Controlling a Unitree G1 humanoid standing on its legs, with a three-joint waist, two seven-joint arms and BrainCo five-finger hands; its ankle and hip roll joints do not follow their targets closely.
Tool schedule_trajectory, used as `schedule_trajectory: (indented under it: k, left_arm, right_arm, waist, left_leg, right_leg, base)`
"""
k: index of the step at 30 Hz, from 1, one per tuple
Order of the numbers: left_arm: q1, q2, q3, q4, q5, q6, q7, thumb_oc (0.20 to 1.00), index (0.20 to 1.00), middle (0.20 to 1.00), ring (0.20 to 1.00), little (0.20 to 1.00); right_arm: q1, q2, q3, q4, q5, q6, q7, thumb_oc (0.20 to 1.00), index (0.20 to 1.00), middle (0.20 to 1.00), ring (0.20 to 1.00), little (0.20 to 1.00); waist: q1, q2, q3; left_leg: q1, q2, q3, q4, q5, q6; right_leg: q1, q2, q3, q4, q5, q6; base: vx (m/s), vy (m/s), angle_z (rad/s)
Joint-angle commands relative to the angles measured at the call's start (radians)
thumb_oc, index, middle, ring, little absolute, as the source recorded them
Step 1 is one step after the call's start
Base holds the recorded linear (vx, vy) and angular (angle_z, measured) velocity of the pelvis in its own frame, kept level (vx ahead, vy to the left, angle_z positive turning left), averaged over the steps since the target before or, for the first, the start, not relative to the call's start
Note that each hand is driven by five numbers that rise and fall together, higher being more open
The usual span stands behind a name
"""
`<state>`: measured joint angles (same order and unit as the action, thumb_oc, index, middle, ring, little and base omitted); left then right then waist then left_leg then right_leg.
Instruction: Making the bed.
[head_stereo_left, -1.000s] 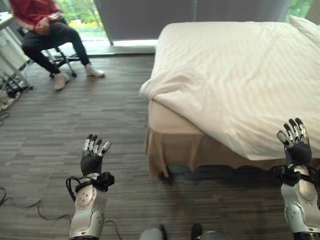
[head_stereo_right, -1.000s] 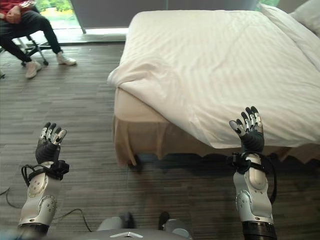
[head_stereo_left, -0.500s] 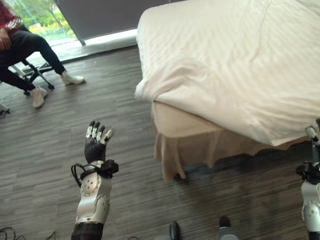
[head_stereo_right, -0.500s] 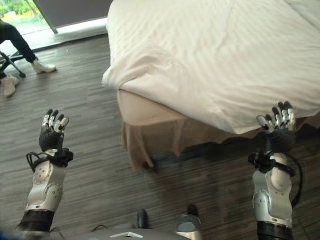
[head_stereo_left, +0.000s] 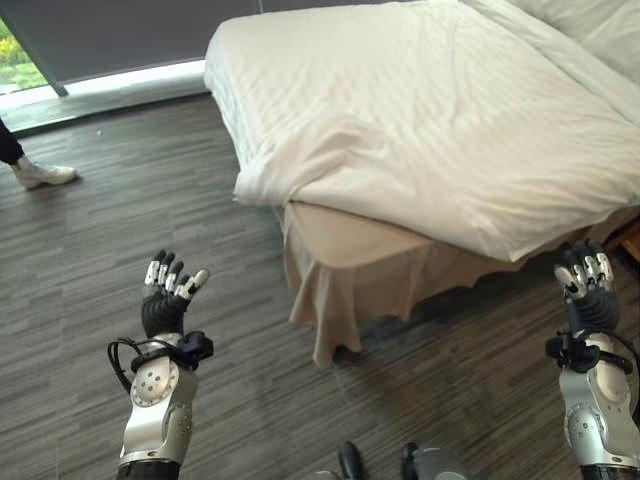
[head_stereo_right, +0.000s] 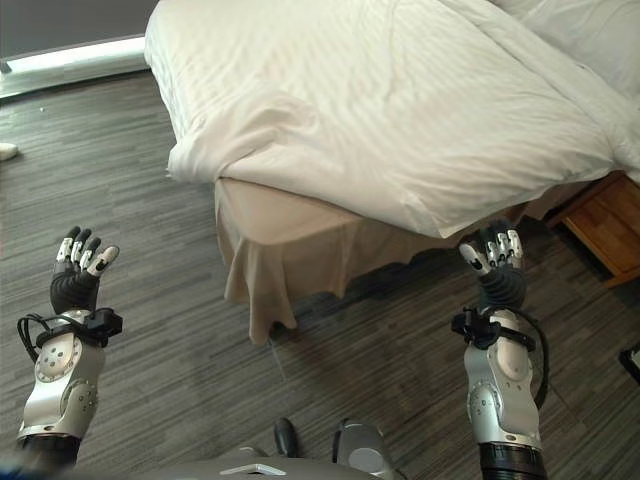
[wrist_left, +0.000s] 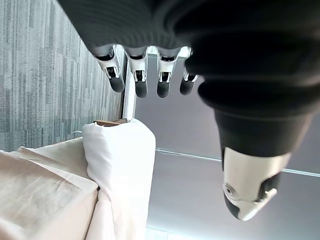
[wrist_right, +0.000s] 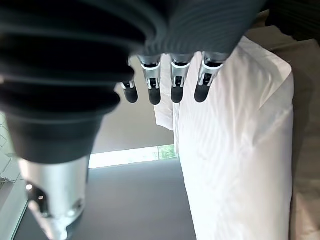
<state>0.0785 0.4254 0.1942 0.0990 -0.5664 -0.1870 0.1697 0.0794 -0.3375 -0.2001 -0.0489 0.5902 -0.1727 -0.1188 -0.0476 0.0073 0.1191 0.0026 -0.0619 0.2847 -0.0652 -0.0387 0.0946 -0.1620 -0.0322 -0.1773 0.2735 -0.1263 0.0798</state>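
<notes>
Both arms are held out level in front of the robot: the left hand (head_stereo_left: 165, 300) stands over the floor (head_stereo_left: 120, 230) with fingers straight and spread, holding nothing, and the right hand (head_stereo_right: 495, 268) stands open and empty near the bed's hanging edge. Beyond them is the bed (head_stereo_left: 330, 250), its white duvet (head_stereo_left: 430, 130) bunched at the near corner, baring the beige mattress. A pillow (head_stereo_left: 590, 20) lies at its far end.
</notes>
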Motion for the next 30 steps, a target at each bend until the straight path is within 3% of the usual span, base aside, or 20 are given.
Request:
schedule_trajectory:
  k: [1, 3, 13, 14, 20, 24, 27, 28, 29, 30]
  left_arm:
    - [-0.037, 0.032, 0.054, -0.018, 0.036, -0.045, -0.002, 1.0, 1.0, 1.0, 1.0, 1.0]
    - [-0.021, 0.005, 0.067, -0.012, 0.011, -0.048, 0.001, 1.0, 1.0, 1.0, 1.0, 1.0]
    - [0.025, -0.04, 0.064, -0.017, -0.003, -0.037, -0.012, 1.0, 1.0, 1.0, 1.0, 1.0]
    - [-0.024, -0.018, 0.061, 0.009, -0.001, -0.051, -0.001, 1.0, 1.0, 1.0, 1.0, 1.0]
    - [-0.037, -0.02, 0.059, -0.012, 0.015, -0.053, 0.007, 1.0, 1.0, 1.0, 1.0, 1.0]
    - [-0.031, -0.005, 0.08, -0.024, 0.025, -0.057, 0.019, 1.0, 1.0, 1.0, 1.0, 1.0]
    - [-0.028, 0.004, 0.086, -0.019, 0.033, -0.056, 0.021, 1.0, 1.0, 1.0, 1.0, 1.0]
    - [-0.021, 0.011, 0.084, -0.011, 0.033, -0.052, 0.019, 1.0, 1.0, 1.0, 1.0, 1.0]
    - [-0.021, 0.011, 0.084, -0.011, 0.033, -0.052, 0.019, 1.0, 1.0, 1.0, 1.0, 1.0]
    - [-0.02, 0.016, 0.083, -0.012, 0.034, -0.052, 0.02, 1.0, 1.0, 1.0, 1.0, 1.0]
  right_arm:
    - [-0.057, -0.051, -0.018, 0.013, 0.011, -0.044, 0.023, 1.0, 1.0, 1.0, 1.0, 1.0]
    - [-0.07, -0.058, -0.006, 0.033, 0.014, -0.041, 0.018, 1.0, 1.0, 1.0, 1.0, 1.0]
    - [-0.043, -0.053, -0.006, 0.036, 0.012, -0.027, 0.023, 1.0, 1.0, 1.0, 1.0, 1.0]
    - [0.016, -0.054, -0.087, 0.04, -0.085, -0.05, -0.034, 1.0, 1.0, 1.0, 1.0, 1.0]
    - [-0.027, -0.045, -0.097, 0.036, -0.087, -0.066, -0.047, 1.0, 1.0, 1.0, 1.0, 1.0]
    - [-0.073, -0.061, -0.054, 0.038, -0.124, -0.054, -0.039, 1.0, 1.0, 1.0, 1.0, 1.0]
    - [-0.109, -0.059, -0.026, 0.04, -0.14, -0.043, -0.026, 1.0, 1.0, 1.0, 1.0, 1.0]
    - [-0.107, -0.061, -0.023, 0.036, -0.15, -0.041, -0.015, 1.0, 1.0, 1.0, 1.0, 1.0]
    - [-0.107, -0.061, -0.023, 0.036, -0.15, -0.041, -0.015, 1.0, 1.0, 1.0, 1.0, 1.0]
    - [-0.107, -0.064, -0.023, 0.037, -0.155, -0.04, -0.018, 1.0, 1.0, 1.0, 1.0, 1.0]
  waist:
    - [0.018, -0.018, -0.021]
    - [0.038, -0.034, -0.032]
    - [0.039, -0.03, -0.035]
    - [0.036, -0.056, 0.026]
    - [0.032, -0.046, -0.004]
    - [0.051, -0.031, 0.004]
    - [0.067, -0.024, 0.023]
    - [0.06, -0.023, 0.032]
    - [0.059, -0.024, 0.031]
    - [0.055, -0.02, 0.034]
  left_leg:
    - [0.074, 0.044, -0.073, -0.022, -0.037, -0.041]
    - [0.077, 0.043, -0.062, -0.022, -0.036, -0.047]
    - [0.089, 0.041, -0.061, -0.022, -0.032, -0.053]
    - [-0.167, 0.056, -0.057, 0.324, 0.048, -0.096]
    - [-0.061, 0.02, -0.095, 0.164, -0.013, -0.055]
    - [-0.007, 0.013, -0.11, 0.125, -0.043, -0.021]
    - [0.028, 0.0, -0.132, 0.122, -0.065, 0.011]
    - [0.053, -0.015, -0.176, 0.115, -0.067, 0.027]
    - [0.051, -0.016, -0.177, 0.113, -0.064, 0.027]
    - [0.061, -0.014, -0.195, 0.104, -0.059, 0.027]
  right_leg:
    - [0.168, 0.028, -0.02, -0.243, 0.036, -0.031]
    - [0.208, 0.036, -0.013, -0.315, 0.056, -0.033]
    - [0.244, 0.037, -0.021, -0.361, 0.073, -0.036]
    - [0.28, 0.001, -0.092, -0.361, 0.039, -0.08]
    - [0.298, -0.014, -0.108, -0.342, 0.032, -0.056]
    - [0.253, -0.047, -0.124, -0.162, -0.008, -0.035]
    - [0.185, -0.094, -0.127, 0.034, 0.05, 0.002]
    - [0.127, -0.108, -0.087, 0.164, 0.085, 0.014]
    - [0.123, -0.11, -0.088, 0.169, 0.084, 0.013]
    - [0.091, -0.093, -0.048, 0.182, 0.085, 0.011]
  base:
    - [-0.03, -0.099, -0.13]
    - [-0.02, -0.108, 0.03]
    - [0.0, -0.048, 0.05]
    - [0.0, 0.0, 0.0]
    - [0.13, 0.152, 0.14]
    - [0.11, 0.173, 0.14]
    - [0.12, 0.176, 0.06]
    - [0.14, 0.108, 0.42]
    - [0.13, 0.072, 0.8]
    - [0.06, 0.003, 0.98]
